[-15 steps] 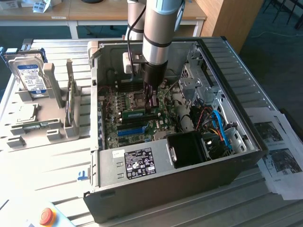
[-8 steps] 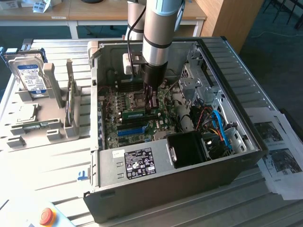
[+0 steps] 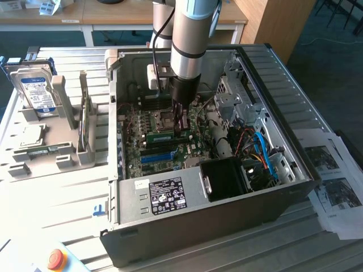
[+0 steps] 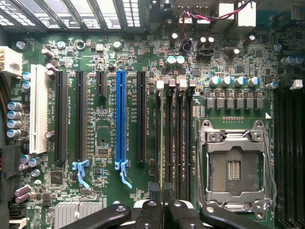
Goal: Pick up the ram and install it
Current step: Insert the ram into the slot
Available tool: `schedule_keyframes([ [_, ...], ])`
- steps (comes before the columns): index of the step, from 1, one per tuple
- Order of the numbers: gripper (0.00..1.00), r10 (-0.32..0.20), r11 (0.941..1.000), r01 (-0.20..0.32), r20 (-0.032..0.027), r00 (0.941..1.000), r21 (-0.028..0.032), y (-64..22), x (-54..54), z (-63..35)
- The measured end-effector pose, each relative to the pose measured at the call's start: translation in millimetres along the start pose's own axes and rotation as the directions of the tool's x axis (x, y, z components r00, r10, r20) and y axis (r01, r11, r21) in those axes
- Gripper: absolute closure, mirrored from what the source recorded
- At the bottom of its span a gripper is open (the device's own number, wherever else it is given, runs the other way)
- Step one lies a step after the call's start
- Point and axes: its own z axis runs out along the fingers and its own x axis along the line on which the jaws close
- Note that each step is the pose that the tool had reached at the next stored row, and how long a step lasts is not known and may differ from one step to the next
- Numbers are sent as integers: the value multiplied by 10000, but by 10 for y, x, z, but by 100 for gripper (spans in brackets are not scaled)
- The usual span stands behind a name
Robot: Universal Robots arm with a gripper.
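Case: open grey metal computer case (image 3: 187, 209) on the slatted metal table (image 3: 62, 198).
Motherboard: large green motherboard (image 3: 139, 153) flat inside the case.
Ram: narrow green ram stick (image 3: 164, 136) over the motherboard, just beside the square metal processor socket (image 3: 165, 118).
Gripper: black gripper (image 3: 182, 129) at the ram stick's end toward the exterior view's right.
Drive: silver hard drive (image 3: 35, 93) in the grey rack (image 3: 68, 113), at the exterior view's left of the case.
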Motion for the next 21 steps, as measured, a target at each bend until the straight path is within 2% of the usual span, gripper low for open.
schedule_keyframes([
  [13, 88, 0, 10000, 0, 0, 10000, 1, -2, 0, -1],
  [21, 88, 0, 10000, 0, 1, 10000, 1, -1, -1, -51],
])
